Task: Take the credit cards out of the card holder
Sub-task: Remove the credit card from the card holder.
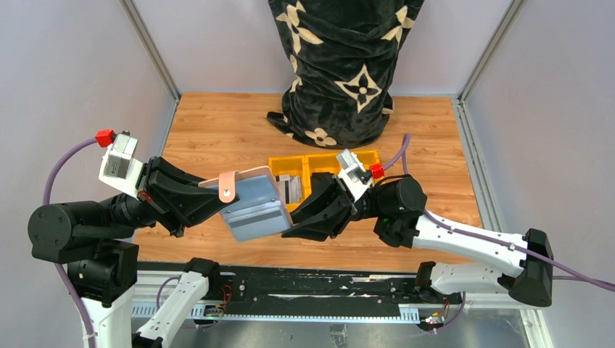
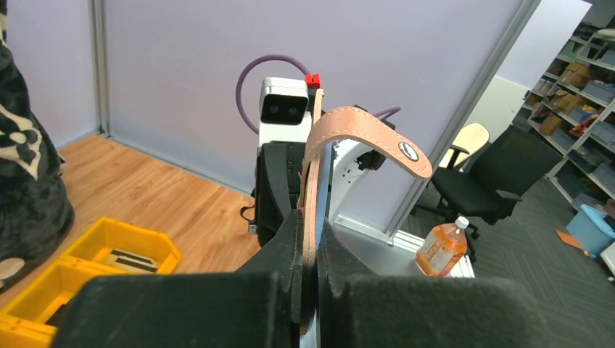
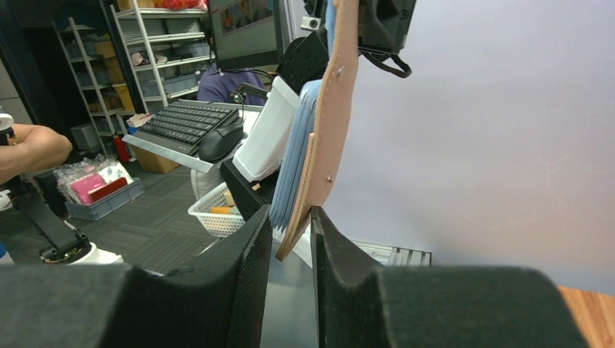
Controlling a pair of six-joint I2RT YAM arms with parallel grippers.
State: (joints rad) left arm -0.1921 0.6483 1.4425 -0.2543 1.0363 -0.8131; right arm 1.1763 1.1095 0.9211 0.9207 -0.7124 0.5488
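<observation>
Though clamping the holder (image 1: 228, 185) above the bench (image 1: 217, 130) by its near edge in the left gripper (image 2: 310, 239), risks a bad pull. Has right gripper (image 3: 290, 225) narrow around holder's corner beside cards (image 1: 254, 210); cannot tell whether gripping. Could wrench holder free or spill cards by tugging leather instead.

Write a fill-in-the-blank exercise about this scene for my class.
The card holder, clamped by the left gripper, has credit cards sticking ____ of it. The tray behind it is ____. That tray has ____ compartments.
Missing words: out; yellow; three.
</observation>
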